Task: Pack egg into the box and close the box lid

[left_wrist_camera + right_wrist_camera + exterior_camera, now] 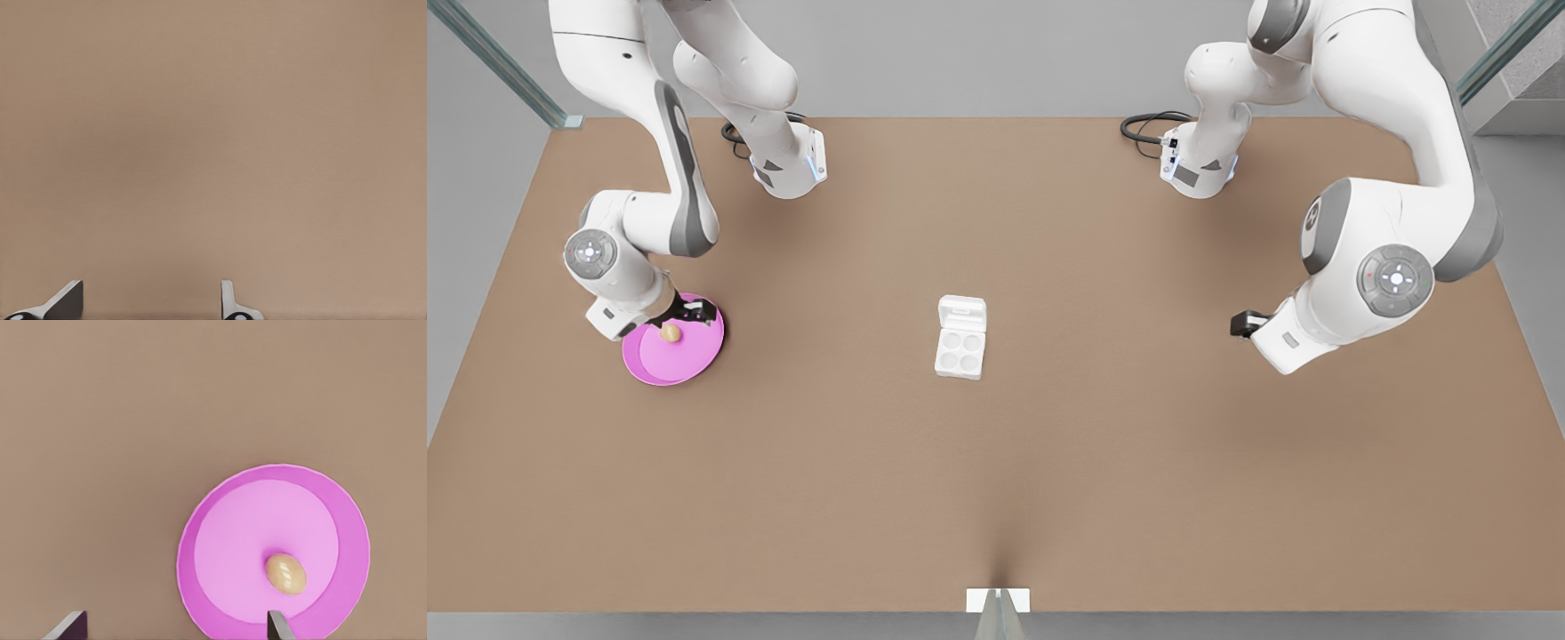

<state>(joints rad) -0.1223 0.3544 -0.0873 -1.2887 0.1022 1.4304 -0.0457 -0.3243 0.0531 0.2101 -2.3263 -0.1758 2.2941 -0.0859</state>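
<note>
The egg [670, 332] lies on a round pink plate [694, 356] near the worktop's [996, 480] edge at the front view's left, about midway along that edge. In the right wrist view the egg [286, 573] rests on the plate's [220, 547] flat inner part, off-centre and apart from the raised rim.

The right end effector [690, 313] hangs over the plate's far side, just beside and above the egg. Its fingers are spread wide with nothing between them; the dark fingertips [277, 625] show in the right wrist view, one over the plate close to the egg, the other over bare worktop [133, 420].

The box [959, 352] sits near the worktop's centre, well apart from the plate. Its four round cups hold nothing, and the box lid [962, 314] lies folded back flat on the side toward the far edge, hinged to the tray.

The left end effector [1243, 324] waits over bare worktop near the edge at the front view's right, well away from the box. In the left wrist view its fingertips [230, 300] stand apart, released, over plain worktop [213, 133].
</note>
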